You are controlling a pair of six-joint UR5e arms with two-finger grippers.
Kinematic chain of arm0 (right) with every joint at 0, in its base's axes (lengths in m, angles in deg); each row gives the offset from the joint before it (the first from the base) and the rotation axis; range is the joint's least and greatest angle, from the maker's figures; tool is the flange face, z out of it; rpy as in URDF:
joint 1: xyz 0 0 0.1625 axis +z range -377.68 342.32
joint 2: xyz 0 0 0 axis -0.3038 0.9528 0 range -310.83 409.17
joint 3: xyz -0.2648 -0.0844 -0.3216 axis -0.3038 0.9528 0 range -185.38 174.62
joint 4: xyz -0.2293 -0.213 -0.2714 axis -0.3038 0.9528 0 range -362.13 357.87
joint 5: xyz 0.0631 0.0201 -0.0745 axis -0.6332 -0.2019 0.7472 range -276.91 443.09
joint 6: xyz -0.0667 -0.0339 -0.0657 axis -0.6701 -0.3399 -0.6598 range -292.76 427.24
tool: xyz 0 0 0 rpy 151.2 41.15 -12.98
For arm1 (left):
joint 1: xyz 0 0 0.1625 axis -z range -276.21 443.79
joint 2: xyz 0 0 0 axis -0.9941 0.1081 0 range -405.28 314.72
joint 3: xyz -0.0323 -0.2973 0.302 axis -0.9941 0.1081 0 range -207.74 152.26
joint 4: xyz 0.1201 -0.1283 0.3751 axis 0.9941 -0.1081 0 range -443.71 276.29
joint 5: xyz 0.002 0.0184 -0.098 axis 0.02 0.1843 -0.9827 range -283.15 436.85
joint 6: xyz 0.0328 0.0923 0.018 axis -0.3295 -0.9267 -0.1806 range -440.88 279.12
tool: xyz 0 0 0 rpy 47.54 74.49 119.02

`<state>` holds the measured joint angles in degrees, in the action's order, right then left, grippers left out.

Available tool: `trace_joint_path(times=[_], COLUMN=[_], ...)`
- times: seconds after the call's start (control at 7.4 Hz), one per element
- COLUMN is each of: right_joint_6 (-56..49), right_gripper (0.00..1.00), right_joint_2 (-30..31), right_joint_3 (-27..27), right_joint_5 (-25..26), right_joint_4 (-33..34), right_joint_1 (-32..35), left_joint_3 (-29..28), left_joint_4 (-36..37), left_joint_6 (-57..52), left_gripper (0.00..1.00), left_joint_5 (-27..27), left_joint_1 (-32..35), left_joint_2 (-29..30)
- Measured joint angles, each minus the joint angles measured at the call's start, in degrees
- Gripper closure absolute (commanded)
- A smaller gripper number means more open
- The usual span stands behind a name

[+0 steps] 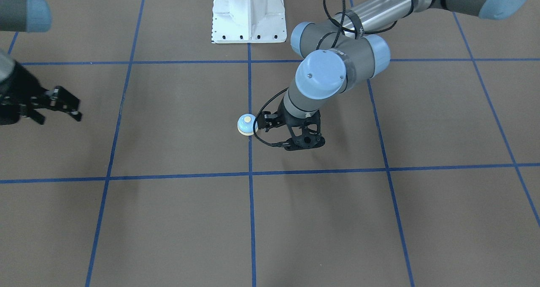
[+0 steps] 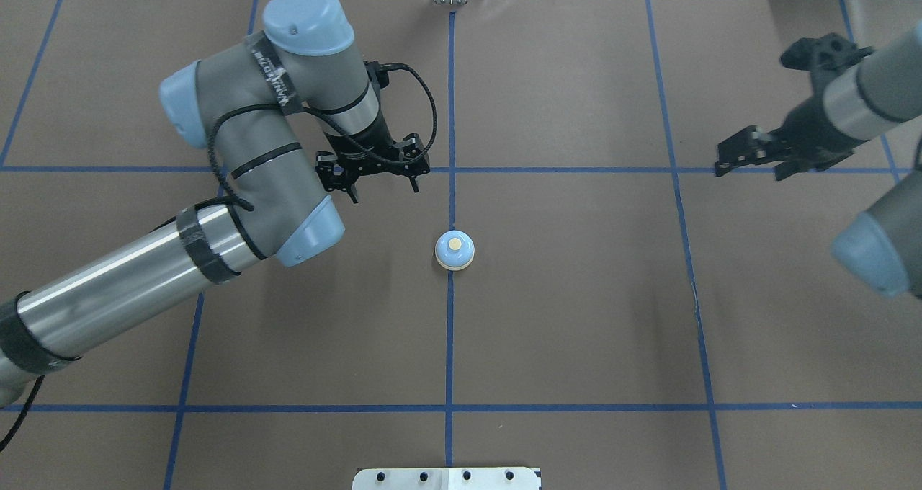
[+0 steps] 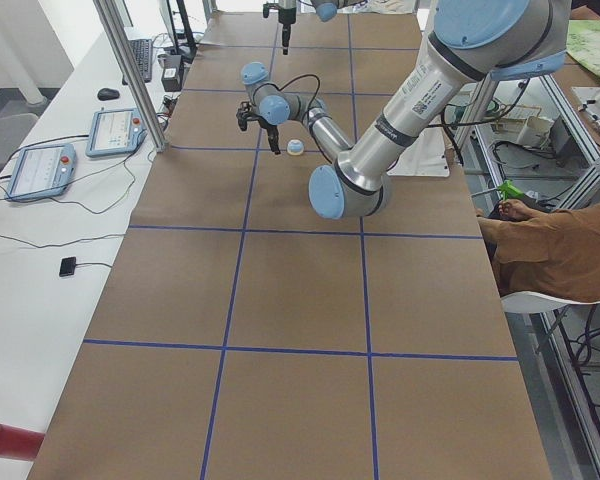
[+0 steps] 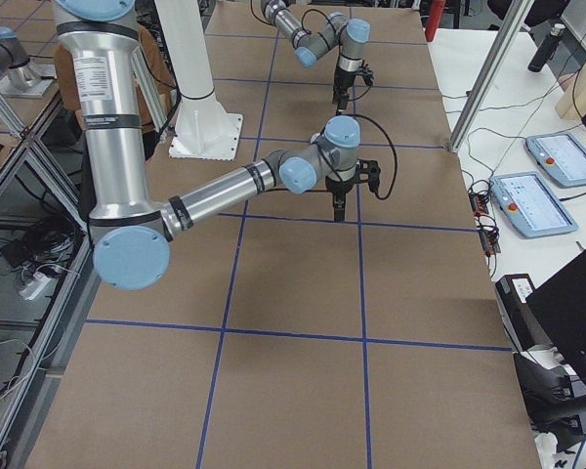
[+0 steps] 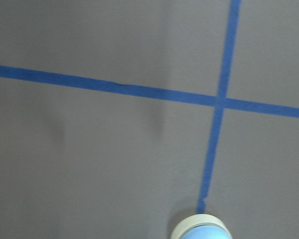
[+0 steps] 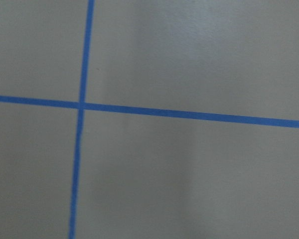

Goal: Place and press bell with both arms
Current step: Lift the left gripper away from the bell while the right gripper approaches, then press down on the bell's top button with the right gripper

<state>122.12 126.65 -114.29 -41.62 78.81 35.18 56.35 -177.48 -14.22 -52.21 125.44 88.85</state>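
Brown table [image 2: 576,317]; bell [image 2: 454,251] central | left gripper [image 2: 376,180] angled down nearby, fingers spread | right gripper [image 2: 749,166] well apart, fingers spread

Left pincer [image 2: 384,187] and right pincer [image 2: 749,169] both hang open, pointing down.

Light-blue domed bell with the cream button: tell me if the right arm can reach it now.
Probably yes. The light-blue domed bell stands uncovered, only bare brown table between it and the silver-grey right arm; the left arm's jaws hang beside it, not over.
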Motion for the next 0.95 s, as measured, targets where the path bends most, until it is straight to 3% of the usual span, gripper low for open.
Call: trace_joint_path(times=[0.14, 0.27, 0.41, 0.95], right_joint_6=[9.61, 16.4, 20.1, 23.61], right_gripper=[0.06, 0.22, 0.99, 1.0], right_joint_2=[-5.91, -11.3, -15.54, -27.89], right_joint_3=[0.52, 1.79, 3.66, 15.72], right_joint_5=[4.86, 8.51, 10.28, 13.62], right_joint_4=[0.93, 2.11, 2.97, 3.54], right_joint_1=[-7.78, -13.67, -17.28, -22.83], left_joint_3=[3.94, 7.46, 10.34, 18.46], left_joint_4=[-0.12, -0.34, -0.44, 0.12], left_joint_6=[-3.14, -6.76, -10.29, -16.34], left_gripper=[0.01, 0.01, 0.01, 0.01], left_joint_5=[-0.1, -0.17, -0.25, -0.54], left_joint_1=[0.6, 1.41, 2.68, 6.47], left_joint_2=[-4.61, -9.38, -13.75, -24.89])
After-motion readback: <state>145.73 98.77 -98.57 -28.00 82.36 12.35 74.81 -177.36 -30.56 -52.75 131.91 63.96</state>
